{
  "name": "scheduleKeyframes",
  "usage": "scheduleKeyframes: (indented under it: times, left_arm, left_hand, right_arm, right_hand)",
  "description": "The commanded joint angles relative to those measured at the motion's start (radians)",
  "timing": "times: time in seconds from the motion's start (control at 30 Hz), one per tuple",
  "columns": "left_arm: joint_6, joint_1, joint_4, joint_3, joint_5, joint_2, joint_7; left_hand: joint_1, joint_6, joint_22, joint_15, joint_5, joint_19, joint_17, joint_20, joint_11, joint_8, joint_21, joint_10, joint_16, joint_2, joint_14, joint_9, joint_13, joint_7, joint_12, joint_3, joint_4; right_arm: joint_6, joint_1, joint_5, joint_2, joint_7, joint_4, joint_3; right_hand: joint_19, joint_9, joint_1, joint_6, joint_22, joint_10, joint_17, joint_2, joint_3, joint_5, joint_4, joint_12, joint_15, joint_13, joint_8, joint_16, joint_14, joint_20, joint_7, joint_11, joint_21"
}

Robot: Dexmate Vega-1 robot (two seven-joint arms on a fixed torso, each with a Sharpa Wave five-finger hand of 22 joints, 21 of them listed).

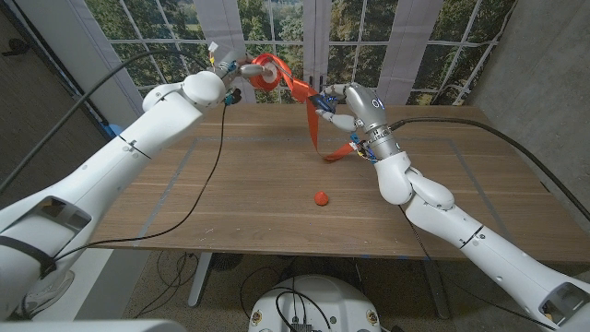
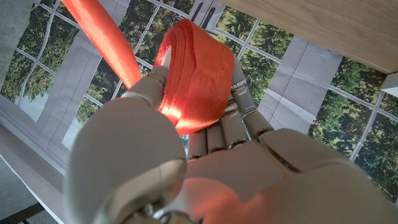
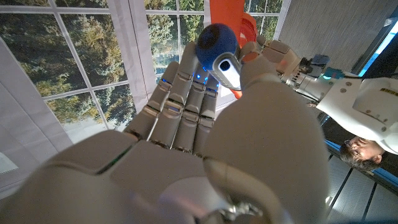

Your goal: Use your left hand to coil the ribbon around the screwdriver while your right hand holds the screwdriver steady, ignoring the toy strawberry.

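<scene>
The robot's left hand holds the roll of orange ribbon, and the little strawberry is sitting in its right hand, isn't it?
Not quite. The left hand does hold the ribbon, but the head view shows the toy strawberry lying on the table. The right hand holds the screwdriver.

Light: even indoor room light.
Shadows: soft, faint on the wood.
Glare: bright sheen on the ribbon (image 2: 199,74).
Focus: near hands blurred in both wrist views.
</scene>
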Motion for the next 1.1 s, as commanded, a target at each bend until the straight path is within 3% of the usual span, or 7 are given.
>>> scheduleKeyframes:
  times: [0.03, 0.13, 0.47, 0.73, 1.1]
  left_arm:
    - [0.027, -0.053, -0.019, 0.014, 0.017, -0.011, -0.019]
    - [0.036, -0.067, -0.024, 0.024, 0.029, -0.010, -0.024]
    - [0.031, -0.114, -0.020, 0.040, 0.041, -0.028, -0.052]
    - [0.001, -0.148, -0.012, 0.060, 0.053, -0.045, -0.080]
    - [-0.071, -0.141, -0.030, 0.056, 0.026, -0.048, -0.135]
  left_hand:
    - [0.064, 0.204, 0.001, -0.224, 0.003, -0.002, 0.003, -0.004, -0.249, 0.003, 0.006, 0.256, 0.001, 0.090, 0.185, 0.005, 0.178, -0.124, 0.031, 0.035, 0.021]
    - [0.064, 0.203, 0.001, -0.224, 0.003, -0.001, 0.003, -0.004, -0.246, 0.002, 0.007, 0.255, 0.001, 0.090, 0.185, 0.005, 0.177, -0.124, 0.030, 0.035, 0.021]
    - [0.065, 0.206, 0.001, -0.223, 0.003, -0.001, 0.004, -0.005, -0.251, 0.003, 0.006, 0.256, 0.000, 0.090, 0.183, 0.005, 0.175, -0.123, 0.027, 0.034, 0.020]
    - [0.064, 0.206, 0.000, -0.225, 0.003, -0.001, 0.005, -0.005, -0.245, 0.002, 0.007, 0.255, -0.002, 0.090, 0.182, 0.006, 0.178, -0.125, 0.027, 0.034, 0.021]
    - [0.064, 0.208, 0.000, -0.224, 0.003, -0.001, 0.006, -0.006, -0.249, 0.002, 0.006, 0.257, -0.002, 0.090, 0.184, 0.006, 0.178, -0.123, 0.026, 0.034, 0.020]
  right_arm:
    - [-0.051, 0.028, -0.149, -0.007, 0.020, 0.004, -0.068]
    - [-0.011, 0.041, -0.110, -0.006, 0.028, 0.020, -0.073]
    - [-0.043, 0.066, -0.199, 0.000, 0.028, 0.036, -0.114]
    - [-0.031, 0.091, -0.197, 0.005, 0.048, 0.062, -0.137]
    - [-0.049, 0.135, -0.200, 0.032, 0.080, 0.117, -0.167]
  right_hand:
    - [-0.004, 0.009, 0.135, 0.137, -0.001, 0.074, 0.003, 0.131, 0.006, 0.006, 0.000, 0.002, -0.124, 0.045, 0.006, -0.002, 0.057, -0.003, -0.128, -0.065, 0.005]
    - [-0.003, 0.009, 0.135, 0.137, -0.001, 0.076, 0.004, 0.132, 0.005, 0.006, 0.001, 0.001, -0.124, 0.044, 0.006, -0.003, 0.057, -0.003, -0.129, -0.065, 0.006]
    - [-0.005, 0.008, 0.137, 0.138, -0.002, 0.076, 0.002, 0.130, 0.005, 0.008, 0.000, 0.000, -0.125, 0.047, 0.005, -0.007, 0.057, -0.003, -0.130, -0.062, 0.009]
    - [-0.005, 0.008, 0.136, 0.140, -0.002, 0.079, 0.003, 0.129, 0.004, 0.009, 0.000, -0.003, -0.125, 0.045, 0.004, -0.009, 0.060, -0.003, -0.130, -0.063, 0.012]
    - [-0.006, 0.008, 0.137, 0.141, -0.002, 0.080, 0.001, 0.127, 0.004, 0.011, 0.000, -0.005, -0.125, 0.047, 0.003, -0.012, 0.063, -0.003, -0.131, -0.062, 0.016]
